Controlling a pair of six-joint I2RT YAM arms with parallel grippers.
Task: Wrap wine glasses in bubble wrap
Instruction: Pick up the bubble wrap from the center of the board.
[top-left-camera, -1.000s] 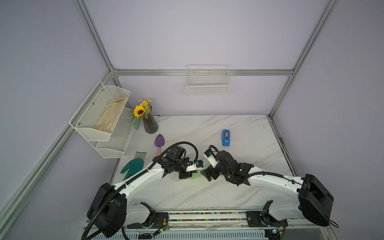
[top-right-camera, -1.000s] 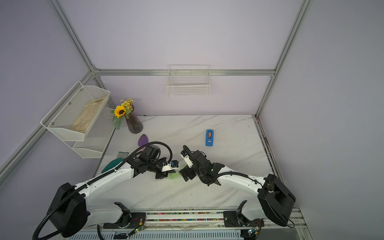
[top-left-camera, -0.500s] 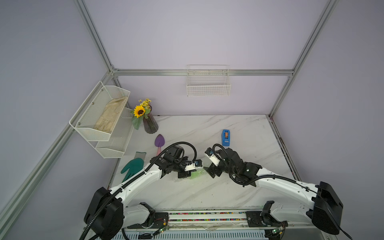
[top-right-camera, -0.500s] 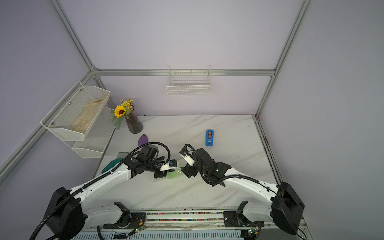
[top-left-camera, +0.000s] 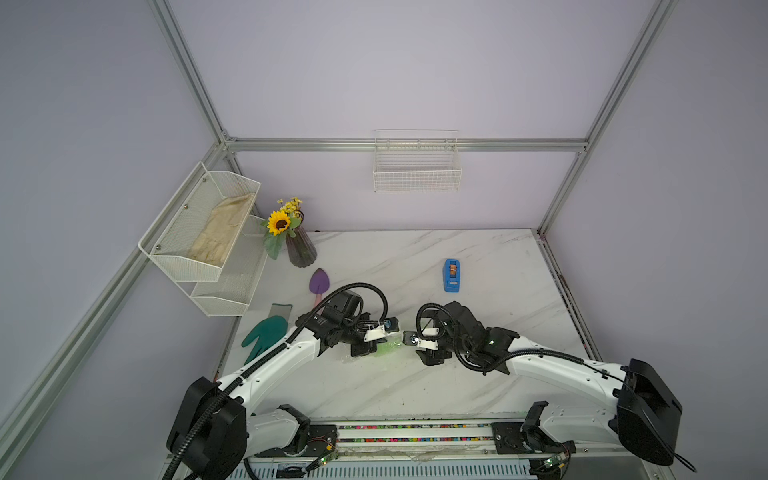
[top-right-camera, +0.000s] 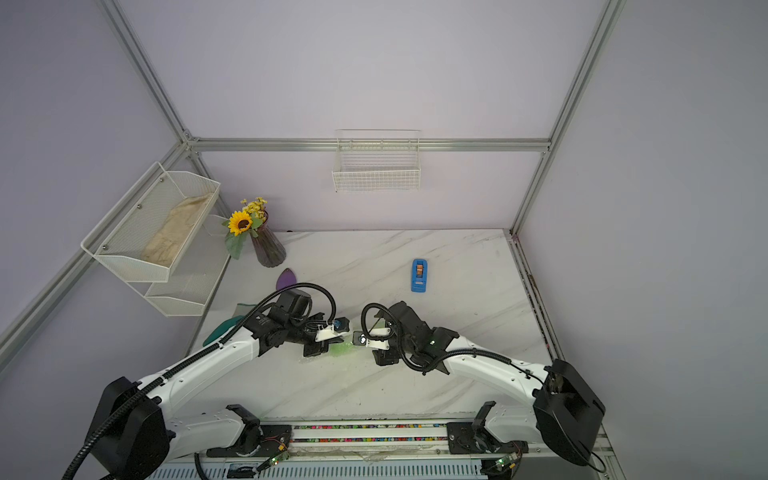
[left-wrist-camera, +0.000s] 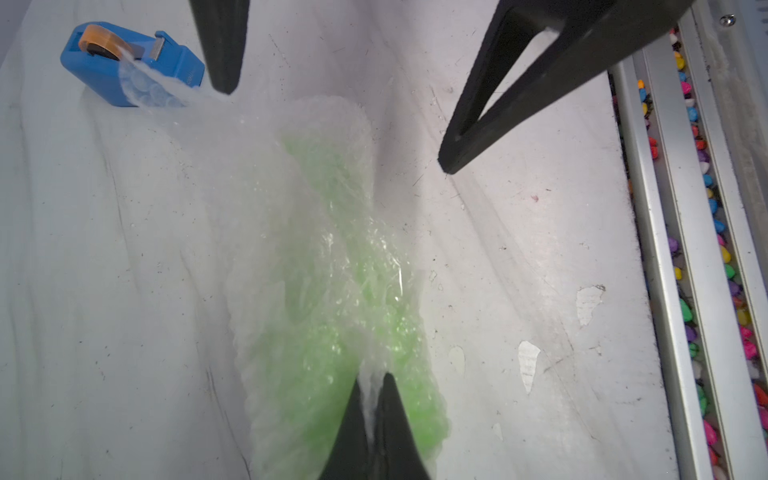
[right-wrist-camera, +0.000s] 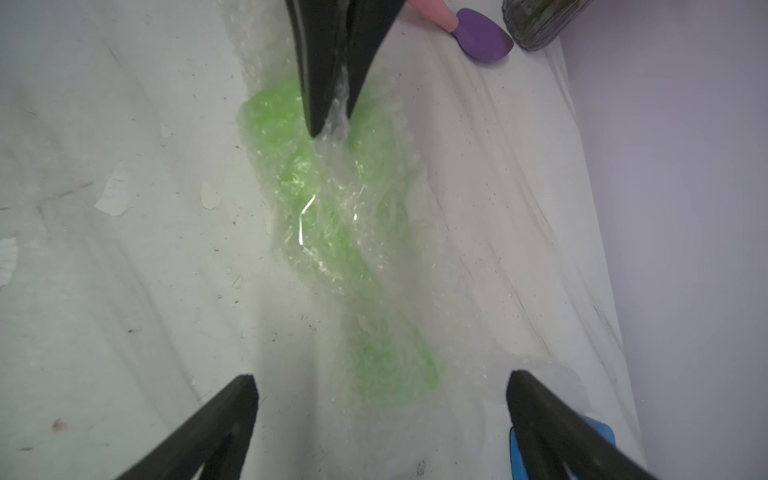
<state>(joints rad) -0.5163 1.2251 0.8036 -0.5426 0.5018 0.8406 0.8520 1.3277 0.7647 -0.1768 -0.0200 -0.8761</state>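
Marble tabletop holds one goblet, seemingly swathed in one bubble wrap sheet, left fingers pinching it, right fingers wide.

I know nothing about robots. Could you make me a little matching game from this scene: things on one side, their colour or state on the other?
1 left gripper
2 right gripper
3 goblet
4 tape dispenser

A blue
B open wide
C green, under bubble wrap
D pinched shut on bubble wrap

Pairs: 1-D, 2-B, 3-C, 4-A
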